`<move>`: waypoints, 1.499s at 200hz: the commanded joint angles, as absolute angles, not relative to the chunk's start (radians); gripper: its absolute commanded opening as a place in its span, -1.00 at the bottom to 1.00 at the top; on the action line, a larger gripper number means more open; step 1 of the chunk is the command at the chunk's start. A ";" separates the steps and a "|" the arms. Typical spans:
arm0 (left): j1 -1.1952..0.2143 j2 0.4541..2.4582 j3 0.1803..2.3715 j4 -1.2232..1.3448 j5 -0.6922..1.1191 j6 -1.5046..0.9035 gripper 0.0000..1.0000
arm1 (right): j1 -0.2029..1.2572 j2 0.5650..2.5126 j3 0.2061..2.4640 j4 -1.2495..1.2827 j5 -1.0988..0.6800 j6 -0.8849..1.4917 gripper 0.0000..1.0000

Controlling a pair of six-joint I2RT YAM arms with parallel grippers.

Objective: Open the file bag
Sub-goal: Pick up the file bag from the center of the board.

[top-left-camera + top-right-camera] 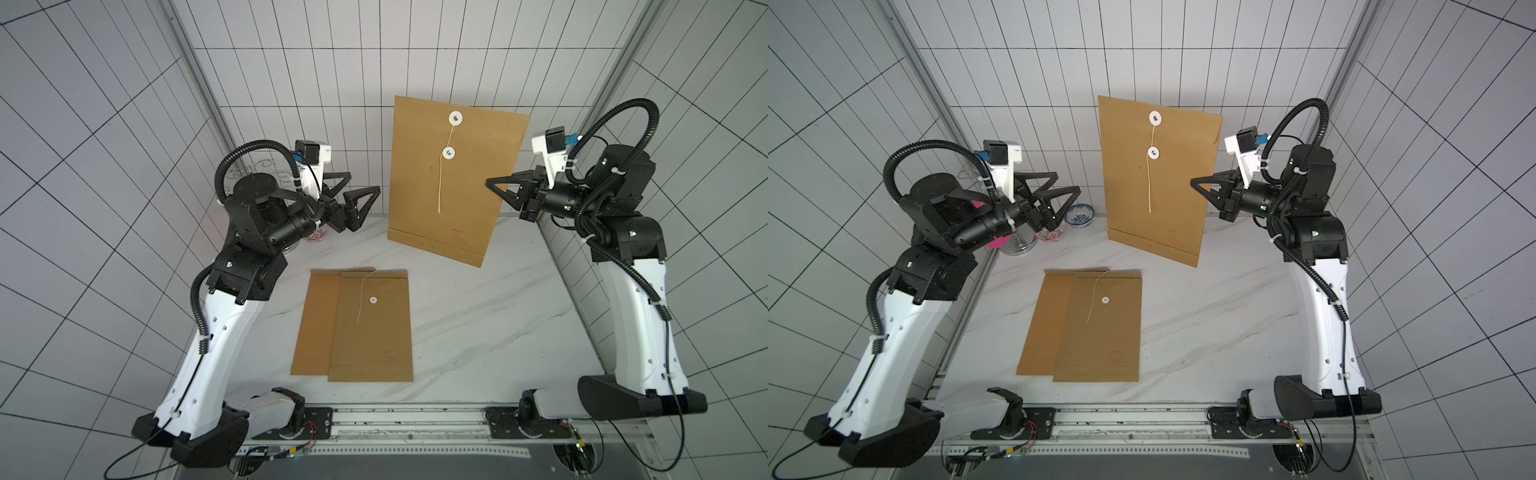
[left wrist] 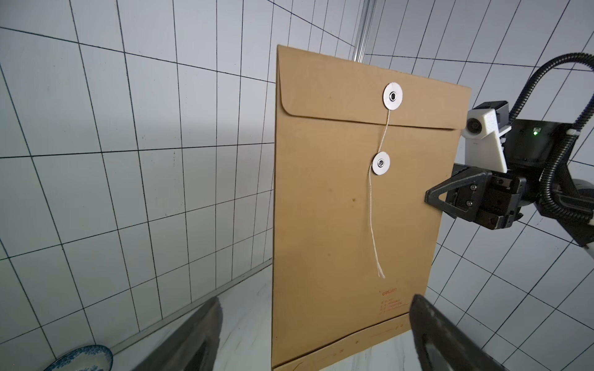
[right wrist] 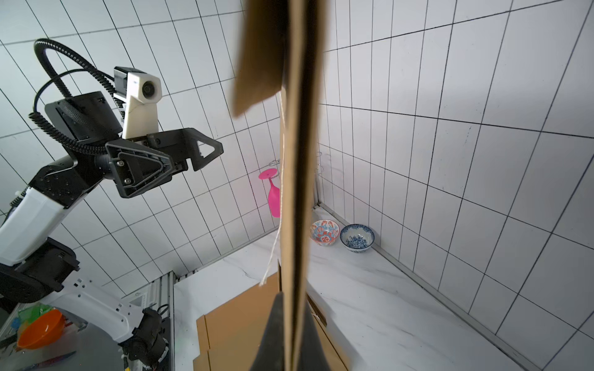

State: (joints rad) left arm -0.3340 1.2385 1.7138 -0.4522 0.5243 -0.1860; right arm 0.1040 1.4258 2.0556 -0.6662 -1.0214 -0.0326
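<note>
Right gripper (image 1: 493, 183) clamped shut on file bag (image 1: 449, 187) side edge, bag upright between both grippers, near back wall. Left gripper (image 1: 363, 183) wide open, empty, just beside bag. String (image 2: 371, 225) hangs loose, apparently off lower button (image 2: 381, 163). Next, likely: left pinches bag's free side edge; right then lets go.

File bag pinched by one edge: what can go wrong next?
1. The right gripper clamps the file bag by one side edge only; a push on the flap may swing or slip it.
2. The loose string hangs down the front; the open left gripper could snag it.
</note>
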 commanded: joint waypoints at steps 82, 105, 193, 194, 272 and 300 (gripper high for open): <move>-0.242 1.260 1.588 -0.088 0.935 -0.196 0.80 | 0.213 1.393 2.283 -1.009 -1.011 -0.314 -1.00; -0.242 1.259 1.567 0.024 1.012 -0.271 0.79 | 0.214 1.370 2.263 -0.974 -1.078 -0.281 -1.00; -0.315 1.246 1.530 0.206 1.143 -0.409 0.70 | 0.212 1.332 2.153 -0.702 -1.193 -0.080 -1.00; -0.316 1.246 1.530 0.209 1.144 -0.411 0.70 | 0.212 1.333 2.153 -0.701 -1.193 -0.080 -1.00; -0.419 1.224 1.567 0.313 1.141 -0.488 0.34 | 0.212 1.322 2.110 -0.689 -1.181 -0.069 -1.00; -0.419 1.194 1.572 0.304 1.127 -0.481 0.16 | 0.210 1.299 2.070 -0.689 -1.163 -0.079 -1.00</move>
